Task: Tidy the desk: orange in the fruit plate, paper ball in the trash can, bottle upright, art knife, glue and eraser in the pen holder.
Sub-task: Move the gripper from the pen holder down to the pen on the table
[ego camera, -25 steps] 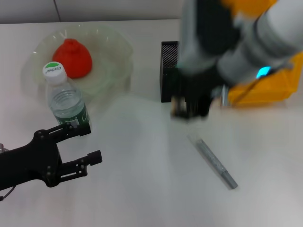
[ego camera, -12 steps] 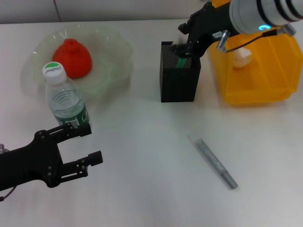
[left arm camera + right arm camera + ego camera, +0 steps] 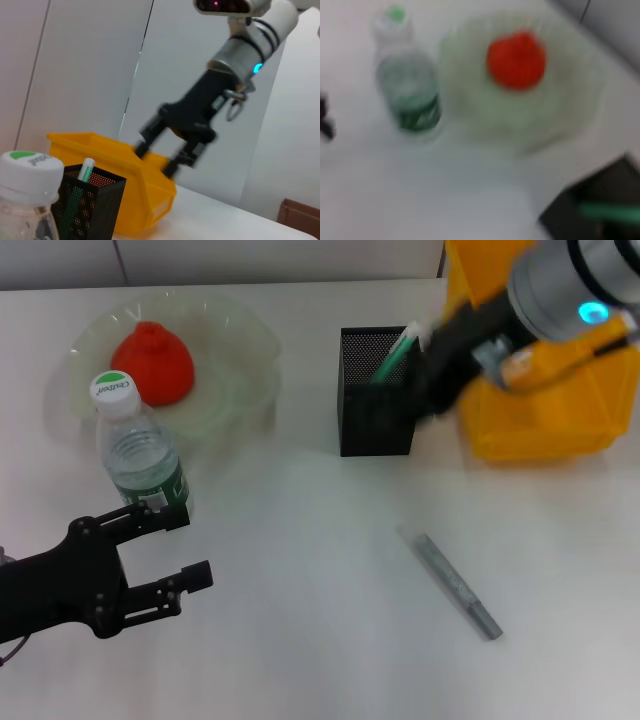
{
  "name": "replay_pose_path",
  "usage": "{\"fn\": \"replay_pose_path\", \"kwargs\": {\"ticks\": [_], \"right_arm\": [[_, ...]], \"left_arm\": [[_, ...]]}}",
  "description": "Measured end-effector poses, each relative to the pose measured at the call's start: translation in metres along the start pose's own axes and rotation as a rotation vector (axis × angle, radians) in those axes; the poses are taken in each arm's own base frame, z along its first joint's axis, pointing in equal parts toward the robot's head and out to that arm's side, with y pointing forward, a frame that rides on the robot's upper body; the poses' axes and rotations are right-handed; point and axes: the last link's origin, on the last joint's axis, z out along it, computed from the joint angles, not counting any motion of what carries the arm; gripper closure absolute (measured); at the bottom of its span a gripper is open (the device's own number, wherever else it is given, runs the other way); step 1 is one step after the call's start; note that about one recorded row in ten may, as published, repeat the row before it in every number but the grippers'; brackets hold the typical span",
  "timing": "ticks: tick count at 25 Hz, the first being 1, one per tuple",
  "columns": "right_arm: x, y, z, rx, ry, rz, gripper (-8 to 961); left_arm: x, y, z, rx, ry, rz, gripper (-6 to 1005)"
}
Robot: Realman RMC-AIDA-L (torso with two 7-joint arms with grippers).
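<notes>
The pen holder (image 3: 375,405), a black mesh cup near the middle of a plain white desk (image 3: 300,620), is the landmark here.

Far to its left and nearer the robot, the left gripper (image 3: 170,552) hovers just beside the base of the bottle (image 3: 140,452), fingers spread wide and holding nothing. The bottle stands upright, white cap on top. Behind the bottle, the orange (image 3: 152,362) sits in the pale-green fruit plate (image 3: 245,350), so both jobs look done.

Half a second ago the right gripper (image 3: 400,405) was poised directly over the pen holder's mouth. It now sits higher and to the holder's right, clear of it in the air, and a green-and-white stick (image 3: 395,352), probably the glue, leans out of the holder. The left wrist view shows its fingers (image 3: 141,147) parted and empty, so the item appears delivered.

In front of the holder and a little right, a grey art knife (image 3: 455,585) lies flat on the desk, not yet collected. The eraser is not visible.

To the holder's right stands the yellow trash can (image 3: 540,435), partly hidden by the arm.

A pale panelled wall (image 3: 90,65) backs the desk.
</notes>
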Motion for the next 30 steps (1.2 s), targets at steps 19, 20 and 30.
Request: {"fn": "replay_pose_path", "kwargs": {"ticks": [19,20,30], "right_arm": [[0.056,0.028,0.084,-0.079,0.326,0.121,269],[0.056,0.028,0.084,-0.079,0.326,0.121,271],[0.062,0.038,0.097,-0.079,0.362,0.073,432]], "left_arm": [[0.004,-0.003,0.004,-0.009,-0.001,0.006,230],[0.004,-0.003,0.004,-0.009,-0.001,0.006,230],[0.004,-0.005,0.003,0.004,-0.001,0.007,230]]}}
